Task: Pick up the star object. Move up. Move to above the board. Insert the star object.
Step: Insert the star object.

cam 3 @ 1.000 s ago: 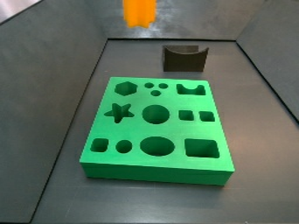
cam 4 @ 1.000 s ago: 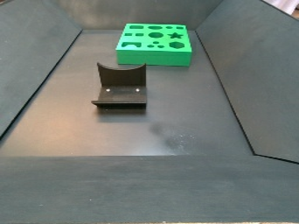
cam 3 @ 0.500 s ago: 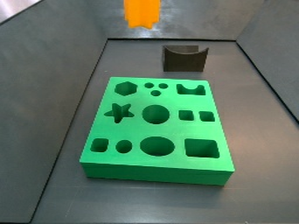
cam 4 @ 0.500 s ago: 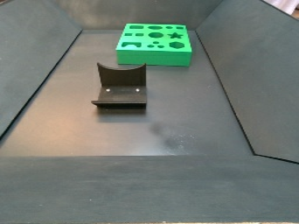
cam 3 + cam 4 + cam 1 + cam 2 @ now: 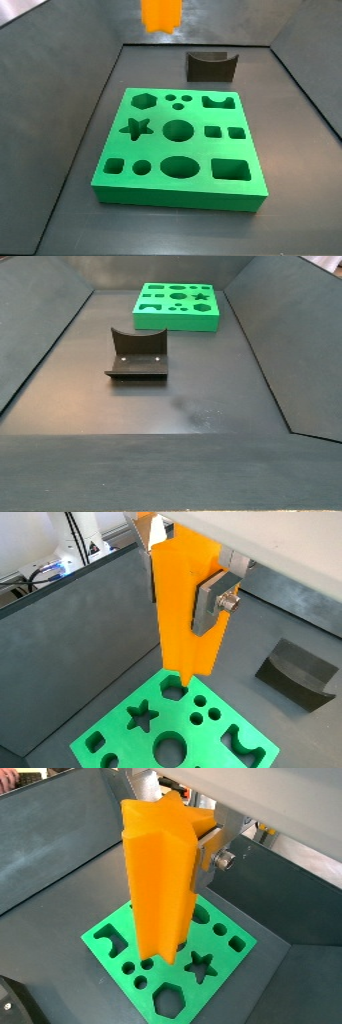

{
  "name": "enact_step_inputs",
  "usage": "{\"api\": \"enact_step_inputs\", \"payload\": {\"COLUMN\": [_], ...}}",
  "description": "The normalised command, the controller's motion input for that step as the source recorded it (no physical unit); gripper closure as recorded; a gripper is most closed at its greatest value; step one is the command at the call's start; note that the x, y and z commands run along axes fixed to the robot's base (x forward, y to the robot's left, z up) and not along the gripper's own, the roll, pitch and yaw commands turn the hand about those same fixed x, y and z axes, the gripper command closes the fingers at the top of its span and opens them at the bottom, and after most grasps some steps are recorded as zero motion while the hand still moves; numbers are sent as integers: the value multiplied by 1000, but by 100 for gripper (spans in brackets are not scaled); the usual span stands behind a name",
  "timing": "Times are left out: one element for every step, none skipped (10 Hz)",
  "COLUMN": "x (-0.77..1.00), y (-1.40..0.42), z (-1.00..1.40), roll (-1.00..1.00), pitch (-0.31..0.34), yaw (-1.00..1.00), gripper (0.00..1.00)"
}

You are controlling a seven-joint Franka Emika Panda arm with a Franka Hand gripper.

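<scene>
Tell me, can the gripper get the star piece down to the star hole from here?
Probably yes. The gripper holds the star object upright, high above the board, and the star hole looks open and uncovered, though not directly under the piece.

The place is a robotics lab test cell: a dark grey floor (image 5: 174, 406) walled by sloping dark panels (image 5: 47, 336), holding only purpose-made test pieces. On that floor sit the green board (image 5: 181, 145) with its shaped holes and, apart from it, the dark fixture (image 5: 138, 356) on its base plate. High above the board the gripper (image 5: 181, 597) clamps the orange star object (image 5: 187, 602) between silver fingers (image 5: 214, 597), and beyond the panel behind the board a wrist view shows cables and white equipment (image 5: 60, 562).
</scene>
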Motion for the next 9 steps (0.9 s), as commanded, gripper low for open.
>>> {"api": "enact_step_inputs", "payload": {"x": [0, 0, 0, 0, 0, 0, 0, 0, 0], "y": [0, 0, 0, 0, 0, 0, 0, 0, 0], "z": [-23, -14, -11, -11, -6, -9, -3, -6, 0], "roll": [53, 51, 51, 53, 53, 54, 50, 50, 47], "pitch": [0, 0, 0, 0, 0, 0, 0, 0, 0], "yaw": [-3, 0, 0, 0, 0, 0, 0, 0, 0], "gripper": [100, 100, 100, 100, 100, 100, 100, 100, 100]}}
